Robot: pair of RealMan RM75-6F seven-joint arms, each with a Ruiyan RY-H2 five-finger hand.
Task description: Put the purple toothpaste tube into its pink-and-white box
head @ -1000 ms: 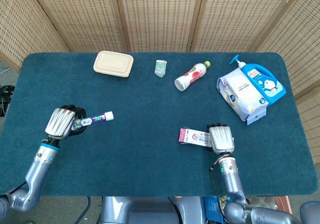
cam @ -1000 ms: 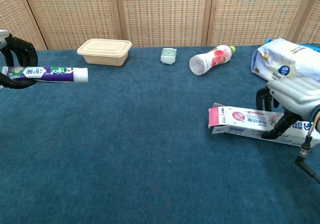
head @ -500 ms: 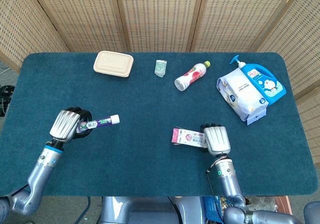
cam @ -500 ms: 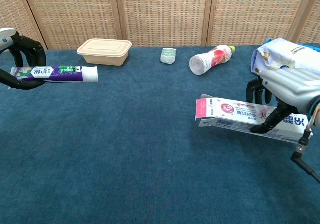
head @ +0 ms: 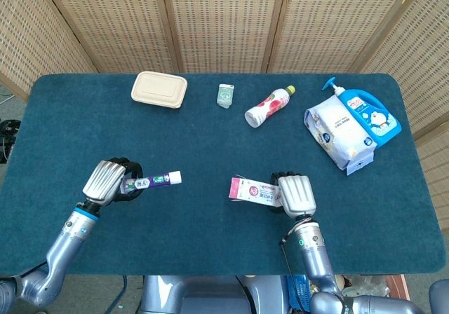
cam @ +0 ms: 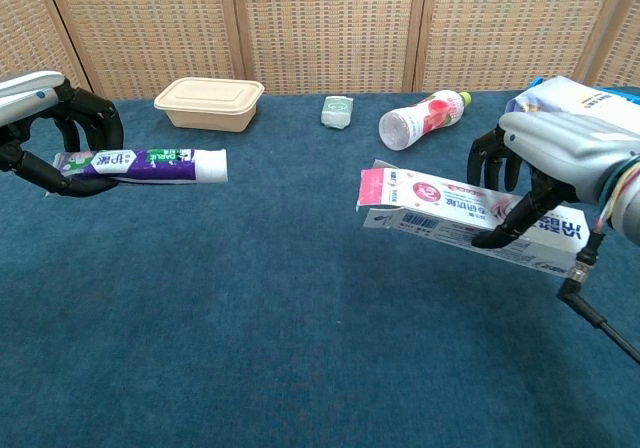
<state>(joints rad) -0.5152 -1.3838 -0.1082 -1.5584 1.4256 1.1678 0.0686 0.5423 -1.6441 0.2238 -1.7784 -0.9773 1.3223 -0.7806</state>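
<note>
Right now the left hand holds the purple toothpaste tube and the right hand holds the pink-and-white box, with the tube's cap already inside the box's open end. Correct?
Not quite: the toothpaste tube and box remain apart, a gap between them in the chest view. Left hand and right hand hold them as stated.

Probably a staged test room, not a home: a table (head: 210, 132) under dark blue cloth, woven cane screens (head: 224, 19) behind, assorted household goods along its far edge.
</note>
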